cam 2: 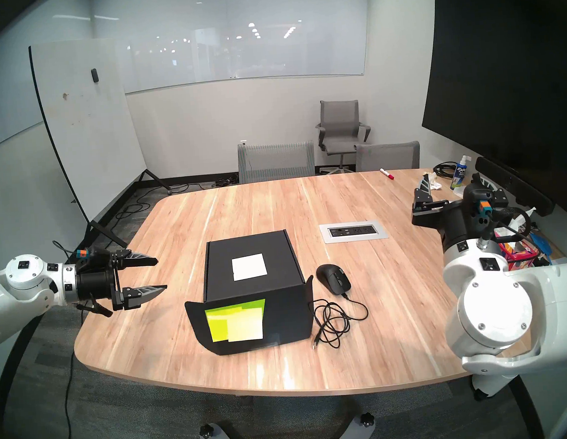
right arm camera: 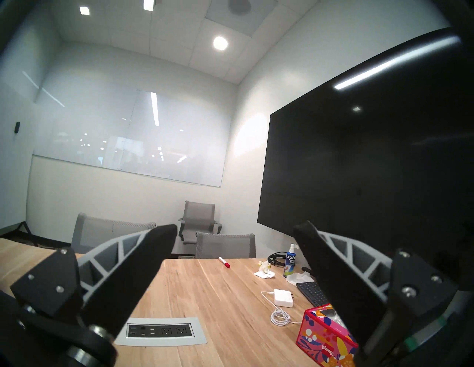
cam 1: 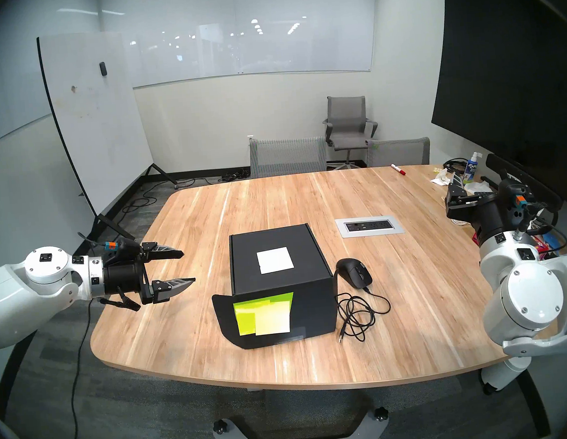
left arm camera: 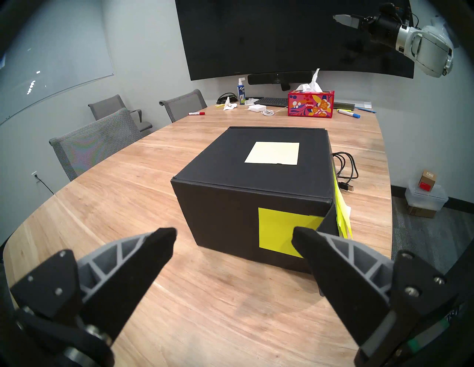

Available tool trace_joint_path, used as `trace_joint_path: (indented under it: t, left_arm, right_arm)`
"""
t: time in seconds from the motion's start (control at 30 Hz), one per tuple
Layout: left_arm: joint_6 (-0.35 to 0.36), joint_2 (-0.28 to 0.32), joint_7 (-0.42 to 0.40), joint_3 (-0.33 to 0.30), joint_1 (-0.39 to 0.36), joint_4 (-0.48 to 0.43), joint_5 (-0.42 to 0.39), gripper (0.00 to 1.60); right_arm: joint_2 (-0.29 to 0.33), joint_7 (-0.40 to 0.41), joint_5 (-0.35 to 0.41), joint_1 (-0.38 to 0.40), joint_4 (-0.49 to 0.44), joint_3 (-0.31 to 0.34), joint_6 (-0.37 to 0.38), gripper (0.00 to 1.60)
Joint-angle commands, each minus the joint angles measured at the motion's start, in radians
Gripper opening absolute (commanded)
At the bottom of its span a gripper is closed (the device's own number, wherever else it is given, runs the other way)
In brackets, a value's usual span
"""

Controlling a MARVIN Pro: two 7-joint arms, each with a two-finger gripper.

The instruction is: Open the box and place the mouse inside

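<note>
The wooden table carries one black box near its middle, lid down over the top, with its front flap hanging loose toward the near edge and bearing overlapping yellow-green sticky notes; one white note sits on the lid. It looks like stiff, light cardboard, likely to slide if pushed, so the loose flap edge seems the natural place to pinch and lift, perhaps steadying the body. One black mouse lies just right of the box, nearly touching its corner; it is hard, smooth and rounded, best taken across its narrow sides, while its single thin cable lies coiled nearer the table's edge and will trail limply. Two grippers show: the left gripper hangs spread and empty left of the box, the right gripper likewise spread, holding nothing, raised far right.
</note>
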Motion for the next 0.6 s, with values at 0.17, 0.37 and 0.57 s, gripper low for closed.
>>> trace_joint_path:
  t: [0.17, 0.37, 0.57]
  left_arm:
    - [-0.004, 0.002, 0.001, -0.011, -0.013, -0.003, -0.002, 1.6]
    - [-0.004, 0.002, 0.002, -0.01, -0.015, -0.003, -0.002, 1.6]
    - [-0.004, 0.002, 0.002, -0.01, -0.016, -0.003, -0.002, 1.6]
  right_arm:
    - [-0.003, 0.038, -0.105, 0.01, -0.002, 0.002, -0.14, 1.6]
    - [-0.003, 0.111, -0.158, 0.01, -0.002, 0.001, -0.211, 1.6]
    - [-0.003, 0.182, -0.208, 0.009, -0.002, -0.001, -0.284, 1.6]
